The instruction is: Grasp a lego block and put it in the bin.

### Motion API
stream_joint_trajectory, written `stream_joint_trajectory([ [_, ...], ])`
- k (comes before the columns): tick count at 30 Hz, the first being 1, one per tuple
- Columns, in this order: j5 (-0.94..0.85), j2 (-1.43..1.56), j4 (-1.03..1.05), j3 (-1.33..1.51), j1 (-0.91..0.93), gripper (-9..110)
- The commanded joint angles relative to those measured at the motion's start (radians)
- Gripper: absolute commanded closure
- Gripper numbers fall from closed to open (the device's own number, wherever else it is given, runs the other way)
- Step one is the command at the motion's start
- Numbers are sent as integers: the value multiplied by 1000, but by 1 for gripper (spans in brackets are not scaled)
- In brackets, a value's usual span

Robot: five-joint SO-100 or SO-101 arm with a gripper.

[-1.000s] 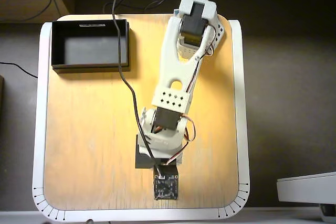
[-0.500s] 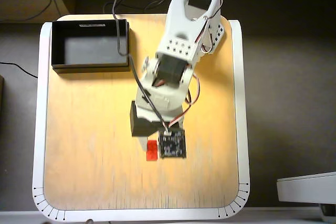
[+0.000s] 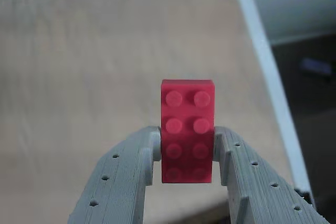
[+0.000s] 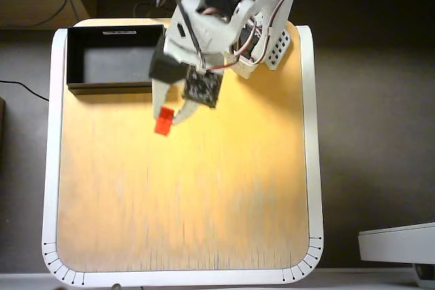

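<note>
Claw (image 3: 187, 150) clamped on block (image 3: 187, 129): red plastic brick, round studs, pinched between ridged grey printed fingers (image 3: 131, 171). Overhead: block (image 4: 163, 121) held above pale wood-grain counter (image 4: 183, 202), near black thin-walled rectangular bin (image 4: 115, 86), outside it.

Red lego block (image 3: 187, 129) pinched between grey gripper (image 3: 186, 156) fingers, 8 studs facing camera, upper half protruding. Blurred wooden table (image 3: 79, 77) below, white rim at right.

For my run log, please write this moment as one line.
phase: carry | gripper: shut on lego block | block: off table | bin: empty
</note>
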Motion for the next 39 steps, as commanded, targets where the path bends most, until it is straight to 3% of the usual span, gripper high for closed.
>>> stream_joint_trajectory([
  [1,-38,103,11,-133,103,101],
  [17,5,173,89,-135,531,101],
  [27,-120,75,91,-130,808,101],
  [39,-146,-143,61,-129,894,101],
])
